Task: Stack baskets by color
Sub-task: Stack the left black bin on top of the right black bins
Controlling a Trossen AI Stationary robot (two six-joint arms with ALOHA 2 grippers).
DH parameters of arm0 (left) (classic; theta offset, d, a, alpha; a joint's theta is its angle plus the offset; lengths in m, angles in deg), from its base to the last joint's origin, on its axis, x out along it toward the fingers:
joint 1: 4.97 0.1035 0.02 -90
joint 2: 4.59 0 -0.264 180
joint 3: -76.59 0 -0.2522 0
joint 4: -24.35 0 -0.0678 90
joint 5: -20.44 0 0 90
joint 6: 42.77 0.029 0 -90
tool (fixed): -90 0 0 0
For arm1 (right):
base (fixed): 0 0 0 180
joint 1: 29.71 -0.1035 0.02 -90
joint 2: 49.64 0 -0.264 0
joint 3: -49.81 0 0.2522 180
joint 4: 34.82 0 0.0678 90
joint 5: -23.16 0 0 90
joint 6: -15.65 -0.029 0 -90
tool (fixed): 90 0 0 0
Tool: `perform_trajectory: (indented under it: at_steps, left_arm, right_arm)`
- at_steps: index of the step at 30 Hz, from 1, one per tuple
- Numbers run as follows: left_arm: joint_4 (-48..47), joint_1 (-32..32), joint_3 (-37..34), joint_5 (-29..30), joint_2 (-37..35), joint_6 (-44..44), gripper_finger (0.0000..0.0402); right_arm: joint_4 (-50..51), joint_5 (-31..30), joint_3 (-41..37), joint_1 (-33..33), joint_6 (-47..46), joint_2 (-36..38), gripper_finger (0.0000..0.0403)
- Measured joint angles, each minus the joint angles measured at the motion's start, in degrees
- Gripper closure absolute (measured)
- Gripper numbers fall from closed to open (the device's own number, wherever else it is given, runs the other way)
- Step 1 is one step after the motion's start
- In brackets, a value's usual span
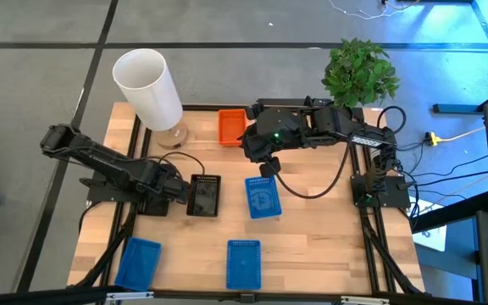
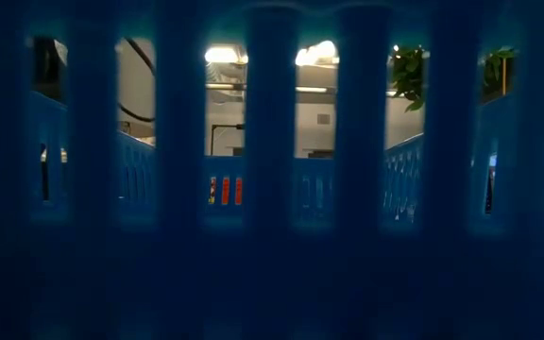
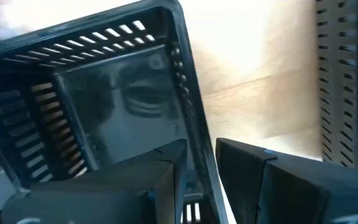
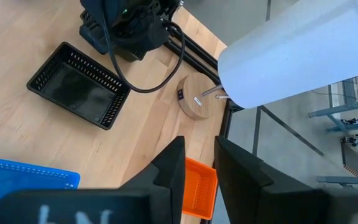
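High view, largest first: wooden table (image 1: 329, 254), with tall white cylinder (image 1: 146, 85) on a round wooden base at the far left corner and leafy plant (image 1: 360, 72) at the far right corner. Next, 2 dark arms, reaching in from either side. Left gripper (image 3: 199, 144) at mid-table, jaws astride one wall of the black basket (image 1: 203, 195), 1 finger inside and 1 outside; cannot tell whether pinched or loose. Right gripper (image 4: 201, 149) raised near the far edge, over a corner of the orange basket (image 1: 232, 125), jaws narrowly parted, gripping nothing. Then 3 blue baskets, all apart: 1 at centre (image 1: 263, 196) just beside the black basket, 1 at the near left (image 1: 138, 261), 1 at the near middle (image 1: 244, 263). Low view filled by blue mesh (image 2: 272, 189).
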Motion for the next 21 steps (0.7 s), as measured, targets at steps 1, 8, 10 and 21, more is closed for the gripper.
perform_trajectory:
  at_steps: [1, 8, 10, 21]
  left_arm:
    - [0.08, 0.00, 0.00, 0.02, 0.18, 0.00, 0.0325]
    - [0.10, 0.00, 0.00, 0.20, 3.08, -0.06, 0.0325]
    - [0.53, 0.00, 0.00, 0.26, 4.09, 0.02, 0.0325]
    - [1.96, 0.00, 0.01, 1.11, 5.58, 7.27, 0.0395]
  right_arm:
    - [0.00, 0.02, 0.00, 0.00, 0.00, 0.00, 0.0315]
    - [0.00, 0.02, 0.00, 0.01, -0.07, 0.00, 0.0315]
    - [0.00, 0.02, 0.00, 0.00, -0.17, 0.00, 0.0315]
    - [0.07, -0.02, 0.00, 0.00, -0.01, 0.00, 0.0315]
